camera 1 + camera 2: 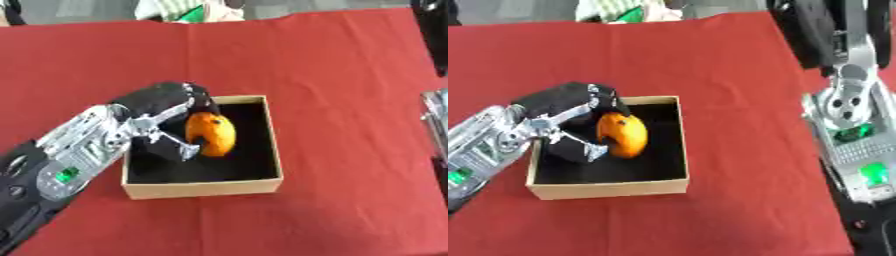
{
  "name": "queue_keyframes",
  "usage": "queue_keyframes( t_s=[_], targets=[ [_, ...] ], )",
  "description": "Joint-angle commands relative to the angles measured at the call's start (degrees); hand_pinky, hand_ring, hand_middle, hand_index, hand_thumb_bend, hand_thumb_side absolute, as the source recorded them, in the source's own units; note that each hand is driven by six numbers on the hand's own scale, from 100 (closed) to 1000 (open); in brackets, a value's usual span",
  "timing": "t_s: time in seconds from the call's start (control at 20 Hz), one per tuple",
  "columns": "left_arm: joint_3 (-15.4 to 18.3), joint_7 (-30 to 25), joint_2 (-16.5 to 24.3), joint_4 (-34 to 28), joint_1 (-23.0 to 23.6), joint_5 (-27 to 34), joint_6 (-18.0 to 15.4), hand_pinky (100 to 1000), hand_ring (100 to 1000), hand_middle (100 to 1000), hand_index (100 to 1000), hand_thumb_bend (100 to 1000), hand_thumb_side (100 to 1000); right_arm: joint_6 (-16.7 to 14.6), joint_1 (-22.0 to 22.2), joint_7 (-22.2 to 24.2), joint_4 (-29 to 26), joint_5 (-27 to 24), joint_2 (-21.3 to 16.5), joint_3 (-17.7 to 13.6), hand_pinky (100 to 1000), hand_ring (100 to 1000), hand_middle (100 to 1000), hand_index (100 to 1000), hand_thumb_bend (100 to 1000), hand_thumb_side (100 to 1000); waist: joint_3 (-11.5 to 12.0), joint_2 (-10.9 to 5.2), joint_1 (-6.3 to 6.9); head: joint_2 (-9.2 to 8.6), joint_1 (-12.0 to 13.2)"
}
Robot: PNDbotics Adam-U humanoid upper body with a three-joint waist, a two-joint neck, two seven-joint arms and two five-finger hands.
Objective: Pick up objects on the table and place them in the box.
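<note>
A round orange fruit (210,134) was held over the black-lined interior of a rectangular, open-topped cardboard box (203,188), toward the box's left half; whether it touched the lining could not be told. The robot's left hand (166,107), black with silver links, reached in across the box's left wall, fingers and thumb curled around the fruit. The box sat on a red tablecloth (332,75). Well to the right of the box, the right forearm (855,135) showed; its hand was partly in view.
</note>
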Motion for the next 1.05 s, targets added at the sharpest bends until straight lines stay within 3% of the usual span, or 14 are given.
queue_keyframes(
  t_s=[0.05, 0.25, 0.45, 0.55, 0.6, 0.65, 0.75, 0.8, 0.85, 1.05],
  targets=[
    [2.46, -1.10, 2.06, -2.96, -0.69, -2.64, -0.23, 484, 770, 769, 825, 624, 418, 0.03, -0.47, -0.16, -1.03, -0.34, -0.69, -0.24, 919, 846, 796, 921, 100, 813, 0.14, -1.21, 0.01, 0.49, -0.13],
    [4.12, -1.83, 2.77, -5.41, -0.43, -3.19, 0.21, 484, 771, 772, 829, 654, 470, 0.04, -0.38, -0.23, -1.03, -0.21, -0.82, -0.39, 919, 846, 797, 920, 100, 811, 0.34, -1.37, 0.05, 0.59, -0.25],
    [5.87, -1.64, 3.19, -8.28, -0.45, -2.73, 1.12, 467, 760, 763, 820, 622, 477, 0.03, -0.41, -0.24, -1.03, -0.05, -0.86, -0.48, 919, 847, 797, 920, 100, 809, 0.58, -1.51, 0.01, 0.78, -0.37],
    [7.04, -0.51, 3.45, -9.97, -0.34, -2.34, 1.73, 451, 749, 756, 816, 569, 476, 0.01, -0.50, -0.21, -1.03, 0.03, -0.88, -0.52, 919, 847, 797, 919, 100, 806, 0.60, -1.55, -0.06, 0.81, -0.38],
    [7.86, 0.35, 3.66, -11.03, -0.16, -1.98, 2.10, 442, 744, 754, 815, 408, 547, -0.03, -0.55, -0.22, -1.03, 0.09, -0.91, -0.57, 918, 847, 797, 918, 100, 804, 0.62, -1.55, -0.09, 0.86, -0.37],
    [9.01, 1.64, 3.83, -12.20, 0.28, -1.53, 2.57, 436, 739, 751, 814, 504, 471, -0.08, -0.61, -0.25, -1.03, 0.17, -0.96, -0.65, 918, 847, 797, 918, 100, 803, 0.66, -1.53, -0.10, 0.92, -0.37],
    [11.99, 5.68, 3.86, -14.34, 2.19, 0.44, 3.51, 415, 721, 743, 824, 374, 479, -0.25, -0.73, -0.32, -1.03, 0.35, -1.05, -0.83, 918, 847, 797, 918, 100, 801, 0.74, -1.41, -0.11, 0.84, -0.37],
    [13.58, 8.66, 3.69, -14.80, 3.35, 2.15, 3.77, 418, 722, 746, 838, 179, 611, -0.32, -0.78, -0.38, -1.03, 0.43, -1.10, -0.91, 917, 848, 797, 917, 100, 800, 0.76, -1.34, -0.12, 0.74, -0.42],
    [15.40, 12.27, 3.32, -15.02, 4.65, 4.42, 4.07, 425, 727, 750, 847, 346, 525, -0.36, -0.83, -0.47, -1.03, 0.52, -1.18, -1.02, 917, 848, 798, 918, 100, 800, 0.80, -1.26, -0.16, 0.64, -0.53],
    [23.23, 28.88, 1.88, -15.22, 8.98, 13.23, 2.88, 462, 750, 782, 892, 331, 646, -0.56, -1.38, -0.72, -1.03, 0.94, -1.49, -1.26, 916, 850, 800, 917, 100, 791, 0.95, -1.04, -0.29, 0.53, -0.72]
  ],
)
